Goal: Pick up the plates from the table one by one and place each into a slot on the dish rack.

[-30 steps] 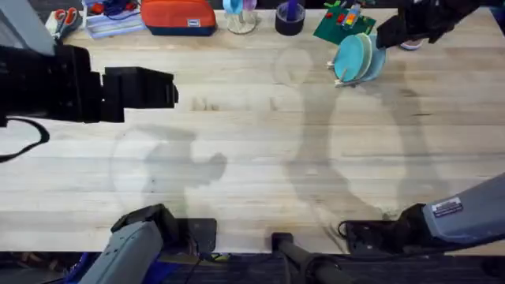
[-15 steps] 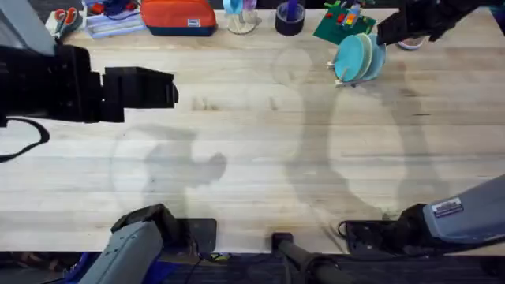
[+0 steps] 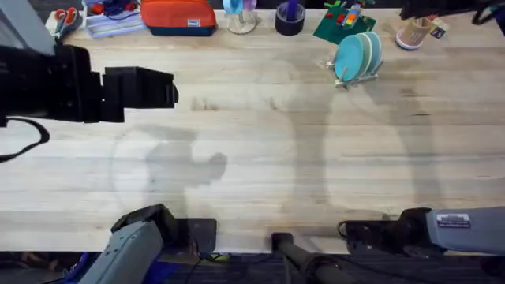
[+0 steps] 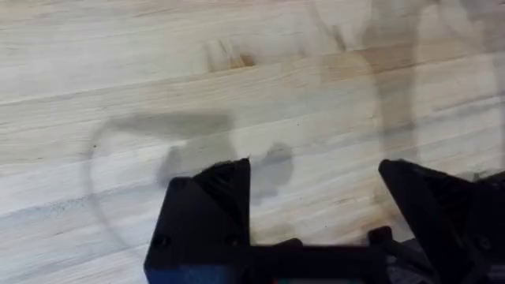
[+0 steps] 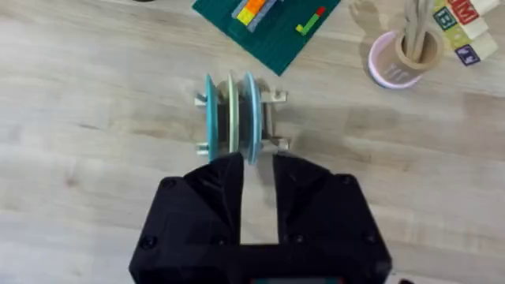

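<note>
Jaws above sky-blue plates (image 5: 230,118) on edge

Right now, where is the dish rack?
In the overhead view the rack stands at the table's far right, holding plates on edge, beside the green mat, with the pink cup to its right.

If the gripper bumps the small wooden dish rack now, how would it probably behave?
The dish rack looks small and thin-dowelled, so it would probably slide or tip easily. The plates standing on edge in it likely raise its balance point and might rattle or roll out.
</note>
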You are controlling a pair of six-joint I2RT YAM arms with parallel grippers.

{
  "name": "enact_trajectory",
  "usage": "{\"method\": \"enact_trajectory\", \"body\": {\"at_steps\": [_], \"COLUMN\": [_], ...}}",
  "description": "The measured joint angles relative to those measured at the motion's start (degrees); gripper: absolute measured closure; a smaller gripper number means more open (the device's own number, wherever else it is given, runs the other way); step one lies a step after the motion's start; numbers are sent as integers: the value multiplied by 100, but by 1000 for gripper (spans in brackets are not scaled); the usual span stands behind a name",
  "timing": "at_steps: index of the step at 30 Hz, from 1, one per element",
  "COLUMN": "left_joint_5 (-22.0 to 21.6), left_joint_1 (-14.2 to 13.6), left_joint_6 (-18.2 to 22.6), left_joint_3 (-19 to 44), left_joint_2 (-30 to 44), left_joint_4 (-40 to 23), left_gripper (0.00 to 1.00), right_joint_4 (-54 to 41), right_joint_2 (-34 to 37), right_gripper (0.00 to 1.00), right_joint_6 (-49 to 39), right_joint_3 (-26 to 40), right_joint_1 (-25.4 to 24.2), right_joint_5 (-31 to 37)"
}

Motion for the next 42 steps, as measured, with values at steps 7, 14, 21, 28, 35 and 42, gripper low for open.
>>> {"method": "enact_trajectory", "body": {"at_steps": [7, 14, 21, 28, 35, 42], "left_joint_5": [2, 2, 2, 2, 2, 2], "left_joint_1": [0, 0, 0, 0, 0, 0], "left_joint_6": [0, 0, 0, 0, 0, 0], "left_joint_3": [0, 0, 0, 0, 0, 0], "left_joint_2": [0, 0, 0, 0, 0, 0], "left_joint_4": [0, 0, 0, 0, 0, 0], "left_gripper": [7, 7, 7, 7, 7, 7], "right_joint_4": [-390, -903, -1691, -2188, -2655, -3240], "right_joint_2": [-523, -1074, -1626, -2305, -3107, -3745], "right_gripper": [606, 313, 7, 7, 8, 8], "right_joint_6": [0, 2, 0, 0, -2, -2], "right_joint_3": [0, 0, 0, 0, 0, 0], "right_joint_1": [0, 0, 0, 0, 0, 0], "right_joint_5": [0, 0, 1, 0, 0, 0]}}
